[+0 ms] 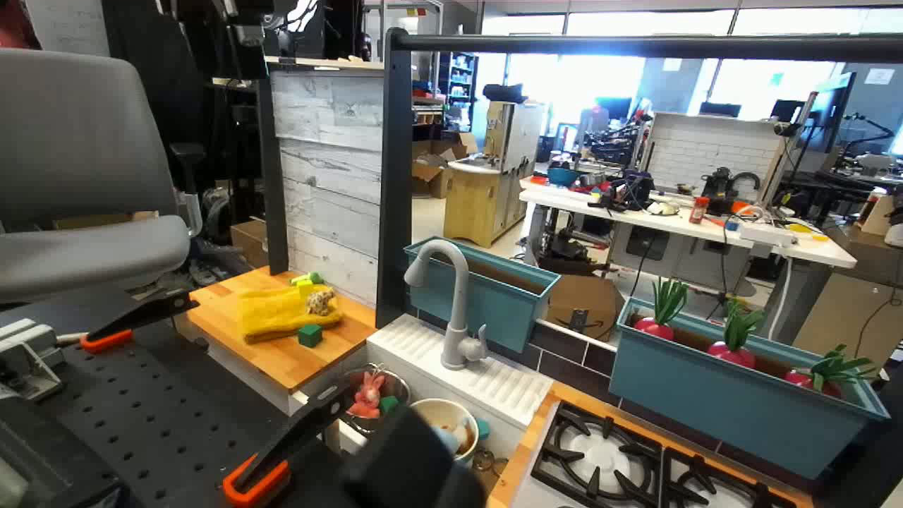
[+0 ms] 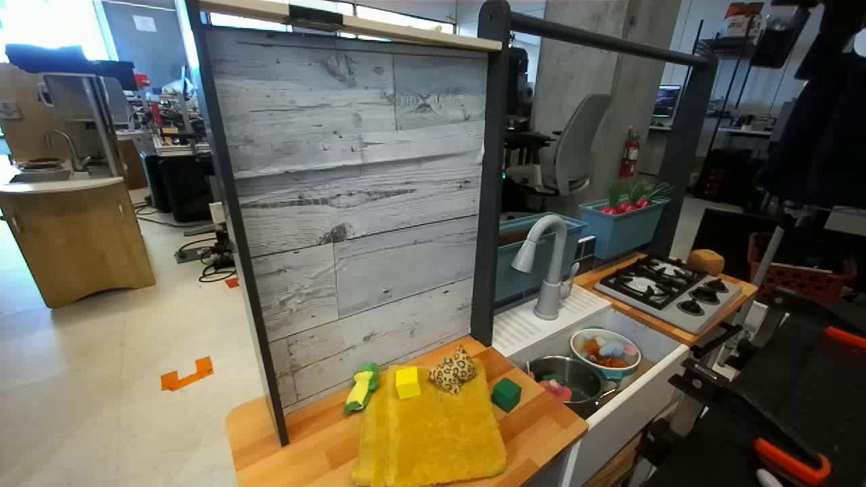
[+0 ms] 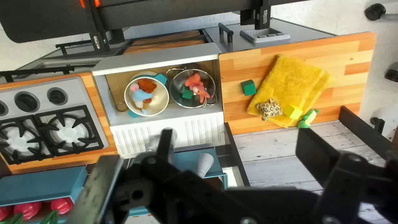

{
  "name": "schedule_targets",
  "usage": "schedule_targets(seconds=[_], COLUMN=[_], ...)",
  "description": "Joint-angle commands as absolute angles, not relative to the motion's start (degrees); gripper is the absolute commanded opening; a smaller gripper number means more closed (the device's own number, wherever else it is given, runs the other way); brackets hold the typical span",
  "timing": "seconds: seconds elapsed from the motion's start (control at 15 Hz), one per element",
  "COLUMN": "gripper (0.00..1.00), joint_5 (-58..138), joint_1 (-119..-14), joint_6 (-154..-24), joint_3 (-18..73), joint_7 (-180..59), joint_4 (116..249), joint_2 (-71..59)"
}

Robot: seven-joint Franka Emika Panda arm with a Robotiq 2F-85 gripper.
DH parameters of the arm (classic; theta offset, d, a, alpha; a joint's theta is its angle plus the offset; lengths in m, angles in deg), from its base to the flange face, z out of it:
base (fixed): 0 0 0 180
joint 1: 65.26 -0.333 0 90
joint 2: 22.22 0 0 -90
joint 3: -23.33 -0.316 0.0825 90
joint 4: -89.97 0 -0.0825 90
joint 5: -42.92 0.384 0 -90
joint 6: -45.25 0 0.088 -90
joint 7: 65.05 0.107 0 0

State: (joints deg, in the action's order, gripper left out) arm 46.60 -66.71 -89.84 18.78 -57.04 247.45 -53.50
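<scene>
My gripper is open and empty, high above a toy kitchen, with its fingers wide apart in the wrist view. A yellow cloth lies on the wooden counter. A leopard-print plush and a yellow block rest on it. A green-and-yellow toy lies at its edge. A green block sits beside the cloth. In the sink, a metal pot holds a pink bunny plush and another green block. A cream pot beside it holds blue and brown plush toys.
A grey faucet rises behind the sink. A stove stands on its far side from the counter. Teal planters hang along the back rail, one with radishes. A grey wood-look panel stands behind the counter.
</scene>
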Motion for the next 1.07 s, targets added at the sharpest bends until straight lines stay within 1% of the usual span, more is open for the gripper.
schedule_targets(seconds=[0.0, 0.4, 0.53, 0.67, 0.8, 1.0], gripper=[1.0, 1.0, 1.0, 1.0, 1.0, 1.0], joint_5=[46.46, 46.46, 46.52, 46.19, 47.01, 47.45], joint_1=[-66.87, -66.87, -66.69, -66.59, -68.47, -70.17], joint_6=[-89.68, -89.68, -94.21, -103.47, -106.14, -104.76], joint_3=[18.97, 18.97, 18.87, 17.38, 17.68, 17.23], joint_7=[-56.96, -56.96, -56.93, -55.15, -57.82, -58.6], joint_4=[247.37, 247.37, 244.81, 242.26, 240.29, 234.02], joint_2=[-53.53, -53.53, -48.16, -39.9, -34.2, -23.34])
